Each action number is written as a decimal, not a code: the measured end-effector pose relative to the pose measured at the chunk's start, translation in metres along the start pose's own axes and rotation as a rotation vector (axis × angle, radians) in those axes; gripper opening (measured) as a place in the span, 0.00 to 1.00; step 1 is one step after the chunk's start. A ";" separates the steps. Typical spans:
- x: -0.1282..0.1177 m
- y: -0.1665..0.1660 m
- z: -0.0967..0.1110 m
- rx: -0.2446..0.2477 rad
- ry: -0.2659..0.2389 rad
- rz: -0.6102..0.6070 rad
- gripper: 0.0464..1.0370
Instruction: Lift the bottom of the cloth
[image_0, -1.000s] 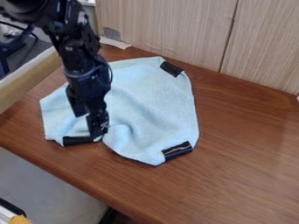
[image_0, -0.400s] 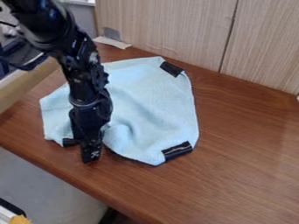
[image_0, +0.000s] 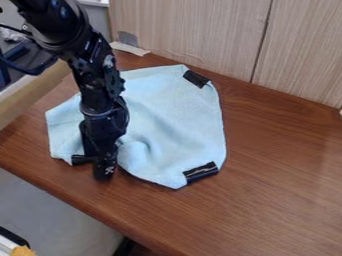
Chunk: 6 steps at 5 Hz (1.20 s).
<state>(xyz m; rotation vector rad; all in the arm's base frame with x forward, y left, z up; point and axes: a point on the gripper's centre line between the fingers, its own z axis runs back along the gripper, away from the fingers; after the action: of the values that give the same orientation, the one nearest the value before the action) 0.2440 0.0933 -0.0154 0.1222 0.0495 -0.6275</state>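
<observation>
My black gripper (image_0: 103, 170) hangs over the lower left part of the light blue cloth (image_0: 175, 120), with its tip at the cloth's near edge. The cloth lies on the brown wooden table, with a raised fold just right of the gripper. Black patches mark its corners: one at the top right, one at the bottom right, and one at the lower left that the gripper partly covers. How the fingers stand against the cloth's edge is hard to make out.
The wooden table (image_0: 267, 195) extends right and in front of the cloth. Light wood panels (image_0: 194, 35) stand along the back. A pale ledge (image_0: 33, 92) borders the left side, and the table's front edge runs diagonally below the gripper.
Over the last second my gripper came toward the table's front edge, then drew back slightly. The cloth's lower right corner has shifted very slightly left.
</observation>
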 end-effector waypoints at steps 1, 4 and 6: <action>0.000 0.001 -0.001 0.010 -0.003 0.003 0.61; 0.000 -0.004 0.002 -0.003 -0.020 -0.010 0.03; -0.001 -0.012 0.015 -0.017 -0.051 -0.026 0.01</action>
<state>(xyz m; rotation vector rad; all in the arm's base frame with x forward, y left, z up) 0.2364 0.0826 -0.0018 0.0895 0.0070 -0.6556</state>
